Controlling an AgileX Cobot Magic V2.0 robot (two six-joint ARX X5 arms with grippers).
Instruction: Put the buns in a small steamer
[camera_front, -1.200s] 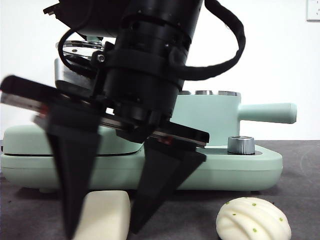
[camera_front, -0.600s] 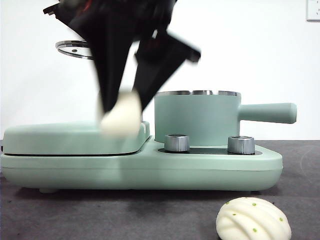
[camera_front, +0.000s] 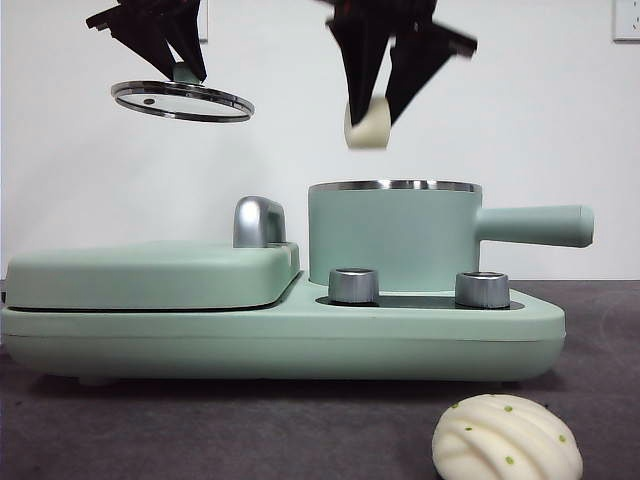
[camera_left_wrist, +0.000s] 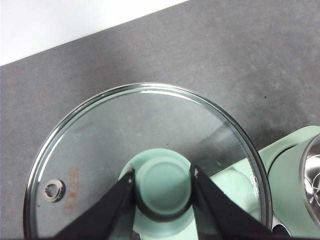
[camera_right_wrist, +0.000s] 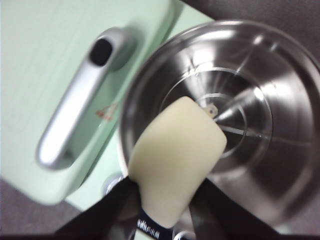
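Right hand (camera_front: 372, 105): up high over the small steamer (camera_front: 392, 235), its two black jaws clamped on the smooth cream bun (camera_front: 366, 123), which hangs end-down from them.
Cream bun, wrist view: the smooth cream bun (camera_right_wrist: 175, 157) sits pinched between the jaws, right above the steamer's open steel bowl (camera_right_wrist: 240, 115), near the rim and clear of the metal.
Left hand (camera_left_wrist: 162, 182): closed tight on the green knob (camera_left_wrist: 162, 182) of the glass lid (camera_left_wrist: 100, 150), holding it in the air.
Lid, front view: the glass lid (camera_front: 182, 101) hangs tilted under the left hand (camera_front: 185, 72), off to the side of the pot, above the flat griddle cover (camera_front: 150, 272).
Small steamer: uncovered, steel rim showing, straight side handle (camera_front: 535, 225) pointing away from the griddle cover, standing on the mint-green base (camera_front: 280, 340) behind two steel dials (camera_front: 353, 285).
Pleated bun (camera_front: 507, 438): the white one with green specks lies on the dark surface (camera_front: 300, 430) in front of the base, well apart from both hands.
Chrome handle (camera_right_wrist: 75, 107): on the griddle cover, just beside the pot.
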